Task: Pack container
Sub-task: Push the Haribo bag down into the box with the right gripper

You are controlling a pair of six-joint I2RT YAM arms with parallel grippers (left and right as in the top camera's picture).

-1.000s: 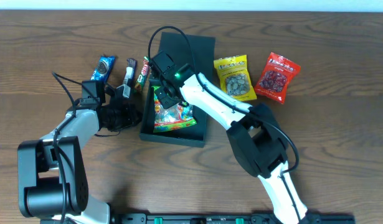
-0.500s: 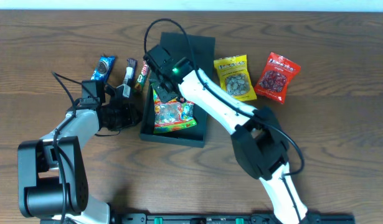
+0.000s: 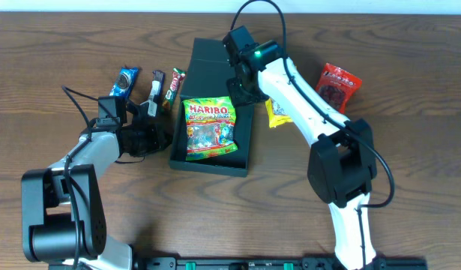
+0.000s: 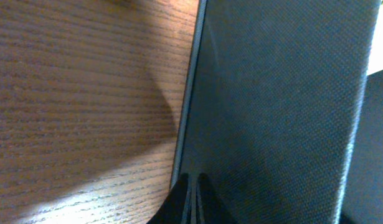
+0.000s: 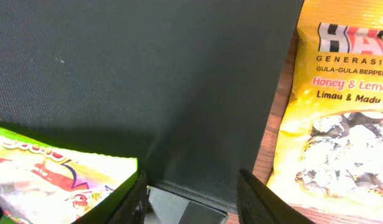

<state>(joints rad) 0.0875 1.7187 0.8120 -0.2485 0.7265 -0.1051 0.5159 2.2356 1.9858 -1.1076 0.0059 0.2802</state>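
Observation:
The container (image 3: 249, 133) is a dark teal box with its lid (image 3: 214, 64) open flat behind it. A Haribo packet (image 3: 210, 127) lies flat inside it. My right gripper (image 3: 241, 90) is open and empty, hovering over the hinge edge between lid and box. In the right wrist view its fingers (image 5: 197, 199) spread over the dark lid (image 5: 179, 74), with the Haribo packet (image 5: 54, 171) at lower left. My left gripper (image 3: 160, 127) is shut, with its tips (image 4: 192, 193) against the box's left wall (image 4: 278, 99).
A yellow candy packet (image 3: 276, 112) lies right of the box, partly under my right arm, and shows in the right wrist view (image 5: 340, 112). A red packet (image 3: 336, 86) lies further right. A blue cookie packet (image 3: 125, 81) and two snack bars (image 3: 157, 84) (image 3: 173, 84) lie left of the lid.
My right gripper let go of the Haribo packet, which now lies flat in the box, and moved back and right over the lid. The left arm has not moved.

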